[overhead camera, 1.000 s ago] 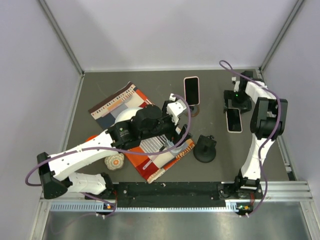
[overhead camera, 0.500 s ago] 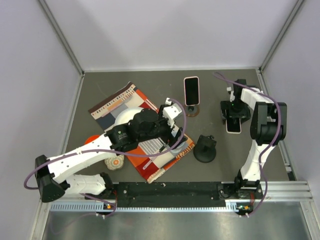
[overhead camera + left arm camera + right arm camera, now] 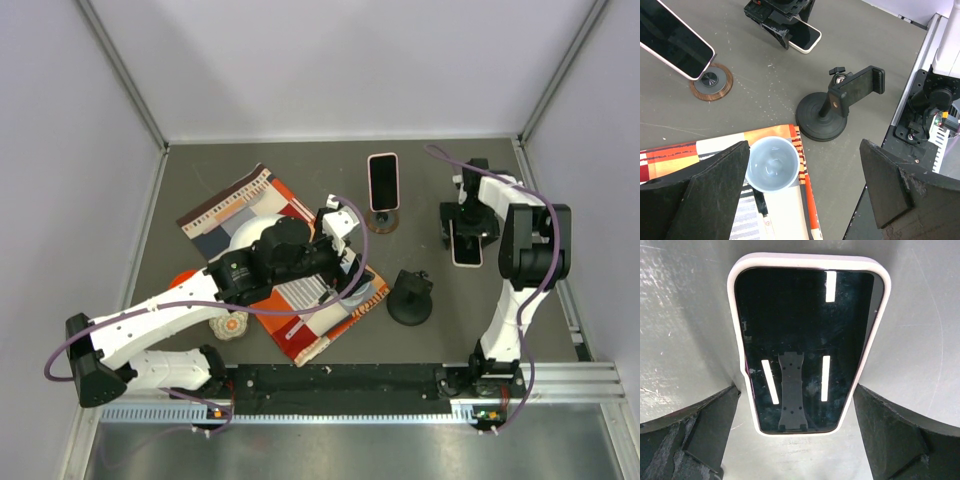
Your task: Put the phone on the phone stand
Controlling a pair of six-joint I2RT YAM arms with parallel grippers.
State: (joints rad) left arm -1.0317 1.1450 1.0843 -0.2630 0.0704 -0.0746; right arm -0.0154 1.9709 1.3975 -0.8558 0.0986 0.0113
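Observation:
A phone point(image 3: 805, 340) in a pale case lies flat, screen up, on the grey table at the right point(image 3: 467, 252). My right gripper point(image 3: 796, 390) hangs open straight over it, one finger on each long side, apart from the case; from above, the right gripper point(image 3: 466, 225) covers the phone's far half. The black phone stand point(image 3: 410, 297), a round base with a clamp head point(image 3: 857, 89), stands left of and nearer than that phone. My left gripper point(image 3: 803, 155) is open and empty over the mat's right edge point(image 3: 340, 240), just left of the phone stand.
A second pale-cased phone point(image 3: 383, 182) leans on a round wooden disc point(image 3: 710, 82) at the back centre. A striped orange mat point(image 3: 300, 310) carries a white cup point(image 3: 772, 164) and a white dish point(image 3: 250, 235). A small patterned ball point(image 3: 228, 322) lies near the front left.
The right gripper has moved nearer and down until it straddles the phone. The left arm has drawn back a little toward the left and the front.

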